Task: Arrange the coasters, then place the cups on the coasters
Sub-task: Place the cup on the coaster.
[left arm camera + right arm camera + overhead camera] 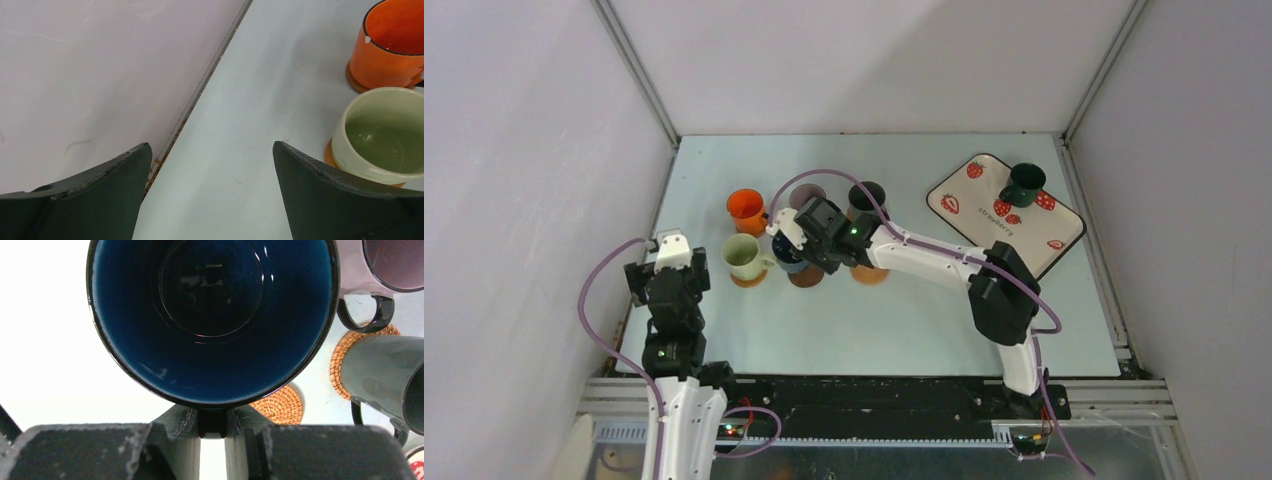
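strawberry-print tray (972,195) — far right, pale table (904,330)

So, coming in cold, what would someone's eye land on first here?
The right gripper is shut on the handle of the navy cup, which fills the right wrist view, amid the others at centre. One dark green cup stands alone on the strawberry tray at far right. The left gripper hangs open near the left wall, beside the orange cup and pale green cup.

Bright, even light; table (45,340) beside navy cup (210,315) seemingly overexposed
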You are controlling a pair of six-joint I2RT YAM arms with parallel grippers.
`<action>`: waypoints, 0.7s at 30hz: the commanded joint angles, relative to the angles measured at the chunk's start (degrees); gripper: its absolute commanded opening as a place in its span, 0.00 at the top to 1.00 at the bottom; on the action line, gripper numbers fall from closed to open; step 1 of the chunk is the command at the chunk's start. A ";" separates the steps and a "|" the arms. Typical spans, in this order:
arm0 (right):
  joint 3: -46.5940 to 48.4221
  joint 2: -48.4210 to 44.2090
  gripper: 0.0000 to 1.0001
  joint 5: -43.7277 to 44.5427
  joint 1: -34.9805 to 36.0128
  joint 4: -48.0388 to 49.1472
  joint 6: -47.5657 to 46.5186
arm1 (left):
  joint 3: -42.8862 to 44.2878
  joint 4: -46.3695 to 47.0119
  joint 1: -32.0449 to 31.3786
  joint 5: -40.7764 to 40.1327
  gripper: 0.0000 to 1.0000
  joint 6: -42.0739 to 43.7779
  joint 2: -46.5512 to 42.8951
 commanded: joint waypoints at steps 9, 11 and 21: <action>0.47 3.71 1.00 0.15 -3.92 5.70 1.15 | 0.17 2.00 0.25 -1.42 0.02 0.62 -0.88; 0.66 4.42 1.00 -0.57 -4.35 5.09 1.34 | 0.17 1.96 0.30 -1.42 0.02 0.57 -1.01; 1.81 5.99 1.00 -4.08 -3.33 2.33 0.24 | 0.15 1.90 0.25 -1.21 0.02 0.60 -1.41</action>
